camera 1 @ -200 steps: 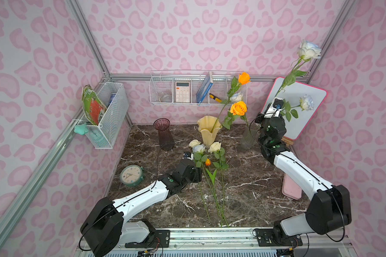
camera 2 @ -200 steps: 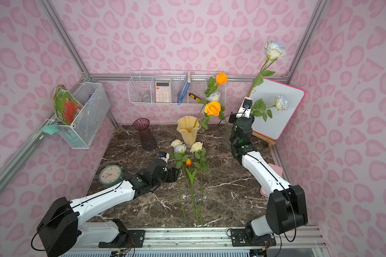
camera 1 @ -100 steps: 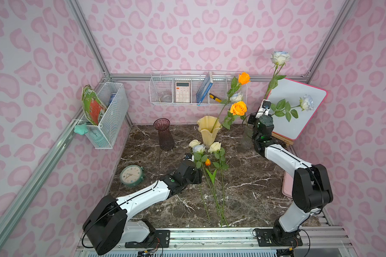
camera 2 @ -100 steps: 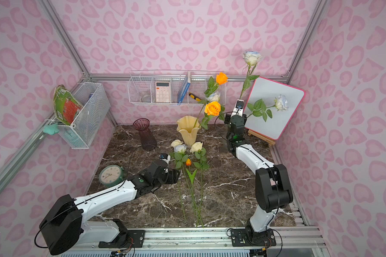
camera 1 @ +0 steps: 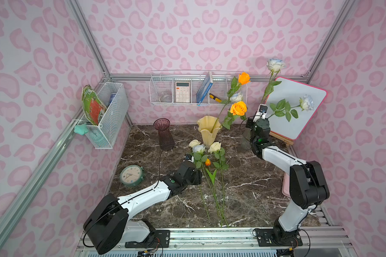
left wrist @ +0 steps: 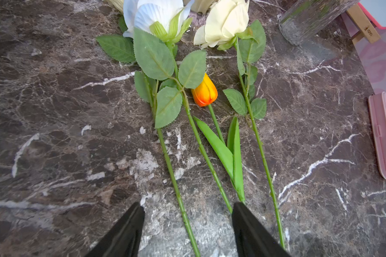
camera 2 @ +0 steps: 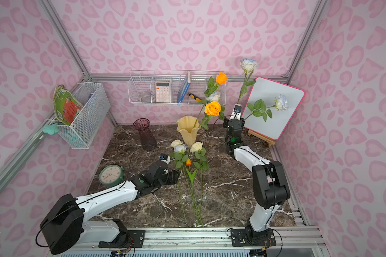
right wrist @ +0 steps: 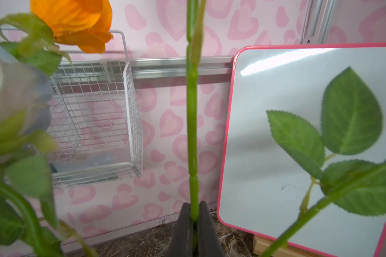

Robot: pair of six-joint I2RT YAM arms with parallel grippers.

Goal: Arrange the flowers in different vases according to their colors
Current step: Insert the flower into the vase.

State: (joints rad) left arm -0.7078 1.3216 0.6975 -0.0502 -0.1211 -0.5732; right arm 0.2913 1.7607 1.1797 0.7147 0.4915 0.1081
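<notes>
Right jaws: closed on the stem of a white rose (camera 1: 275, 65) — upright, near the clear vase (left wrist: 310, 20).
Left jaws: open over the desk (left wrist: 54, 111), two stems between them.
Yellow vase (camera 1: 207, 132): two orange roses (camera 1: 238, 108).
Desk: cream roses (camera 1: 214, 146), tulip (left wrist: 204, 91) — lying flat by the yellow vase.

A staged robot test cell dressed like a home corner: pink patterned wall panels (camera 1: 187, 33) on aluminium framing (camera 1: 129, 77), a marble-look table (camera 1: 254, 178), and the left arm (camera 1: 143, 198) and right arm (camera 1: 276, 155) bolted to a front rail (camera 1: 210, 235).
</notes>
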